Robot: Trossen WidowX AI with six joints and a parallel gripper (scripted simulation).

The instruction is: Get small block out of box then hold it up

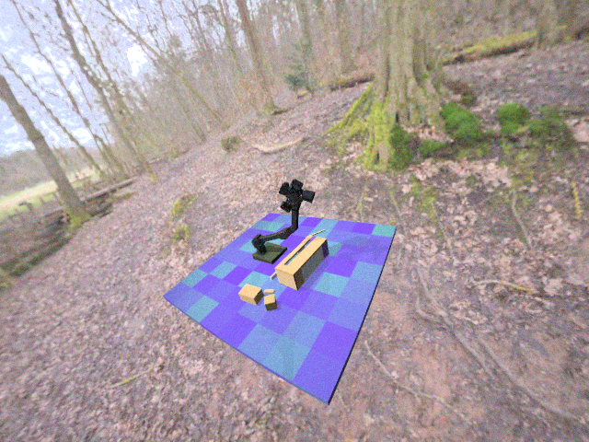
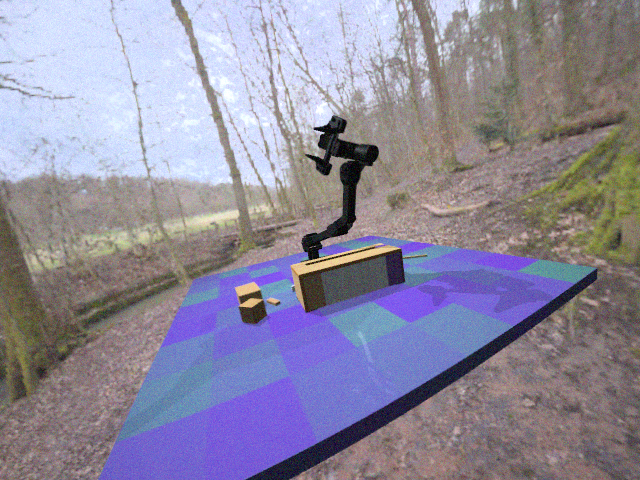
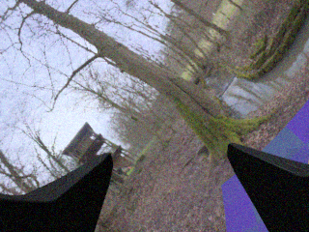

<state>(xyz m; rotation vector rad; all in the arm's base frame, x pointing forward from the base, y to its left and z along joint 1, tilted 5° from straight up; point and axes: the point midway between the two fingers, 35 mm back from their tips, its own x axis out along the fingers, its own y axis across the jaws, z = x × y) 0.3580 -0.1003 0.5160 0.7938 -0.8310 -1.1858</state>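
The gripper (image 2: 316,145) is raised high above the arm base, fingers spread wide and holding nothing. The block cannot be seen inside the box (image 2: 346,276); a small tan piece (image 2: 273,301) lies on the table at about 9 o'clock from the box, beside two tan cubes (image 2: 251,310). Risk: a careless descent could push the box.

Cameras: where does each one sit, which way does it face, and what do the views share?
Top: high and far off, looking down at the table, box and whole arm.
Exterior: low beside the table, facing the box's clear front and the raised arm behind it.
Wrist: on the gripper, facing woods past open jaws, a table corner at right.
Top and exterior share box, arm and loose blocks.
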